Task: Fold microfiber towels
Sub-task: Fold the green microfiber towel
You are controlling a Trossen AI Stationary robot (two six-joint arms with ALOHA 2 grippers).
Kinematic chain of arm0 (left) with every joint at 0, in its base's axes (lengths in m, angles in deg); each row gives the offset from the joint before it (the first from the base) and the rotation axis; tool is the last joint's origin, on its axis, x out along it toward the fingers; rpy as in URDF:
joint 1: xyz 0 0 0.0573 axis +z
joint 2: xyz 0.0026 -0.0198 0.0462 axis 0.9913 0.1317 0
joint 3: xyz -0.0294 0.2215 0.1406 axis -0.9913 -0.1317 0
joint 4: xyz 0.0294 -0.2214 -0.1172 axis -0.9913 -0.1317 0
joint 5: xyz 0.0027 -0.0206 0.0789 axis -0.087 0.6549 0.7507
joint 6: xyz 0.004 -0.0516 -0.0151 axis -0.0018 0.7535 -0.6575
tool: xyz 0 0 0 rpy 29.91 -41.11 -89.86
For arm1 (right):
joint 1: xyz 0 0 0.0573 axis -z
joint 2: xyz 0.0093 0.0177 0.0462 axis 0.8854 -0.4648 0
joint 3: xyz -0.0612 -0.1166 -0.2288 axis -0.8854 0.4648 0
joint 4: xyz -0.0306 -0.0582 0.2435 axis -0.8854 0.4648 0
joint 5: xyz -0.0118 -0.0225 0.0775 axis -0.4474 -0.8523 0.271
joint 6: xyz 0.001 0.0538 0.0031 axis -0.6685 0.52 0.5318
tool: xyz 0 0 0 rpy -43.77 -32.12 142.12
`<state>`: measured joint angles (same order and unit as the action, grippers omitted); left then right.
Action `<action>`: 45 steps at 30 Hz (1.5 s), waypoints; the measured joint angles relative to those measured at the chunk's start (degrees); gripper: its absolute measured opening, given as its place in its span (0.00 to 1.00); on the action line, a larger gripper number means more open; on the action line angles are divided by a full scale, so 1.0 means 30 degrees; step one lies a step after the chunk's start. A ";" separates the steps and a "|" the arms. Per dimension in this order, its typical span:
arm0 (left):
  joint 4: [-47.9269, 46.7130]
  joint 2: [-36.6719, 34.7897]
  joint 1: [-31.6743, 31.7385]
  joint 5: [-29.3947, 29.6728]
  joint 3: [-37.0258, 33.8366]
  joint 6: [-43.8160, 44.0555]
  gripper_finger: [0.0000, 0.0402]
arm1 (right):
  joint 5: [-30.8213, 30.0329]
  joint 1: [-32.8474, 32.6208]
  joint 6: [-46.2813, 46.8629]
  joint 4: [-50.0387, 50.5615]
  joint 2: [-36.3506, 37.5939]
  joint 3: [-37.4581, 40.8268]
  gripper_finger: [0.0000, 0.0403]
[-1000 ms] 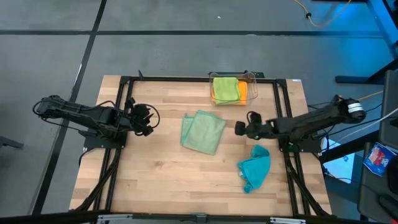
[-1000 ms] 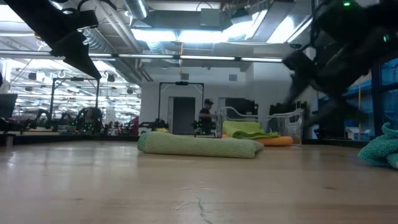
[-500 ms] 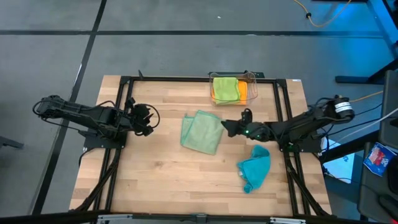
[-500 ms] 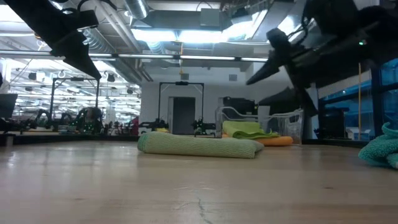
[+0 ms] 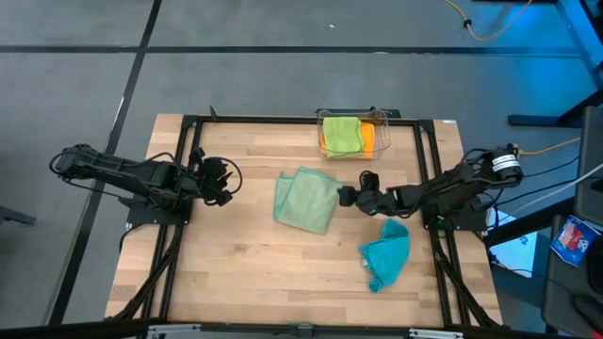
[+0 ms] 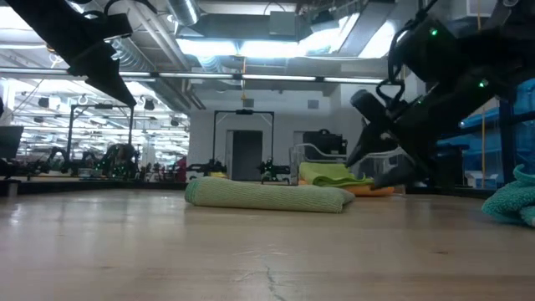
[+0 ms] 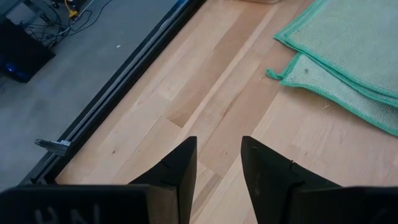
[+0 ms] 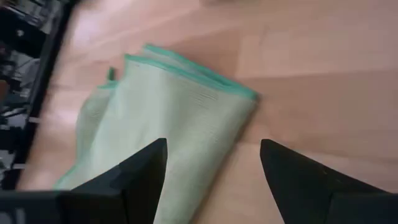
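A folded pale sage green towel (image 5: 307, 199) lies flat at the table's middle; it also shows as a low roll in the low view (image 6: 267, 195) and in the right wrist view (image 8: 168, 124). A crumpled teal towel (image 5: 384, 252) lies near the right front. A lime green towel (image 5: 341, 135) and an orange towel (image 5: 367, 137) sit in the clear bin (image 5: 379, 118). My right gripper (image 5: 346, 195) is open just right of the sage towel, above the wood. My left gripper (image 5: 224, 182) waits open at the table's left, its fingers (image 7: 217, 165) over bare wood.
The clear plastic bin stands at the far edge, right of centre. Black frame rails (image 5: 429, 179) run along the table's sides. Bare wood lies across the near half (image 5: 264, 273) and between my left gripper and the sage towel.
My right gripper has moved toward the table's left and downward, coming close to the right edge of the sage green towel, and has tipped and rolled somewhat on the way. It stays open. The towels have not moved.
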<state>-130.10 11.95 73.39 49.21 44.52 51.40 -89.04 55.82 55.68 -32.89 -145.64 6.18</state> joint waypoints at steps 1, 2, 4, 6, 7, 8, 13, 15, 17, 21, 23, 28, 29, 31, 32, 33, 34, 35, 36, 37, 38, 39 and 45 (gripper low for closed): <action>-0.0012 -0.0005 0.0007 -0.0007 0.0000 0.0000 0.29 | 0.0167 0.0000 0.0202 0.0160 -0.0090 0.0010 0.65; -0.0005 0.0002 0.0000 -0.0007 0.0000 0.0000 0.29 | 0.0363 0.0000 0.0235 0.0170 -0.0165 0.0002 0.65; -0.0005 -0.0005 0.0006 0.0000 0.0000 0.0000 0.29 | 0.0382 0.0000 0.0205 0.0111 -0.0218 0.0002 0.65; -0.0005 -0.0002 0.0007 -0.0003 0.0000 0.0003 0.29 | 0.0299 0.0000 0.0178 0.0086 -0.0218 0.0002 0.65; -0.0003 -0.0003 0.0005 0.0000 0.0000 0.0000 0.29 | 0.0291 0.0000 0.0157 0.0164 -0.0218 0.0002 0.65; -0.0007 -0.0003 0.0002 -0.0005 0.0000 0.0000 0.29 | 0.0284 0.0000 0.0153 0.0248 -0.0218 0.0002 0.65; 0.0003 0.0002 0.0007 0.0632 0.0000 -0.0040 0.29 | 0.0272 0.0000 0.0128 0.0410 -0.0218 0.0002 0.65; -0.0008 0.0002 0.0007 0.0699 0.0000 -0.0044 0.29 | 0.0273 0.0000 0.0068 0.0534 -0.0218 0.0002 0.65; -0.0005 -0.0001 0.0003 0.0678 0.0000 -0.0044 0.29 | 0.0269 0.0000 0.0010 0.0591 -0.0218 0.0002 0.65; 0.0353 0.0003 0.0007 0.0441 0.0000 0.2050 0.29 | 0.0283 0.0000 -0.0766 0.0680 -0.0218 0.0002 0.65; 0.1057 0.0075 0.0007 0.0204 0.0000 0.4156 0.29 | 0.0328 0.0000 -0.1070 0.0684 -0.0218 0.0002 0.65; 0.2853 0.0075 0.0000 0.1542 0.0000 0.3182 0.29 | 0.0335 0.0000 -0.1380 0.0680 -0.0218 0.0002 0.65; 0.3118 0.0068 0.0000 0.2211 0.0000 0.2503 0.29 | 0.0341 0.0000 -0.1397 0.0680 -0.0218 0.0002 0.65; 0.3190 0.0068 0.0007 0.3353 0.0000 0.1575 0.29 | 0.0352 0.0000 -0.1436 0.0680 -0.0218 0.0002 0.65; 0.3157 0.0068 0.0007 0.3585 0.0000 0.1677 0.29 | 0.0369 0.0000 -0.1498 0.0680 -0.0218 0.0002 0.65; 0.3462 0.0075 0.0007 0.3613 -0.0014 0.2207 0.29 | 0.0371 0.0000 -0.1685 0.0680 -0.0218 0.0002 0.65; 0.4334 0.0082 0.0050 0.3615 -0.0015 0.2469 0.29 | 0.0375 0.0000 -0.1916 0.0676 -0.0218 0.0002 0.65; 0.5708 0.0140 0.0154 0.3310 -0.0015 0.2261 0.29 | 0.0381 0.0000 -0.2008 0.0672 -0.0218 0.0002 0.65; 0.7394 0.0237 0.0350 0.2227 -0.0015 0.1245 0.29 | 0.0379 0.0000 -0.2014 0.0672 -0.0218 0.0002 0.65; 0.9218 0.0427 0.0609 0.0444 -0.0015 -0.0217 0.29 | 0.0379 0.0000 -0.2014 0.0672 -0.0218 0.0002 0.65; 1.1252 0.0730 0.0870 -0.1750 -0.0015 -0.1815 0.29 | 0.0386 0.0000 -0.2014 0.0665 -0.0218 0.0002 0.65; 1.3495 0.1261 0.1076 -0.4084 -0.0009 -0.3222 0.29 | 0.0386 0.0000 -0.2014 0.0669 -0.0218 0.0002 0.65; 1.8568 0.6393 0.2427 -0.9517 0.1110 -0.6407 0.28 | 0.0415 0.0000 -0.1975 0.0591 -0.0218 0.0002 0.65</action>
<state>-74.40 31.13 80.67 20.66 47.85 32.18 -87.80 55.82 49.76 -31.11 -146.30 6.18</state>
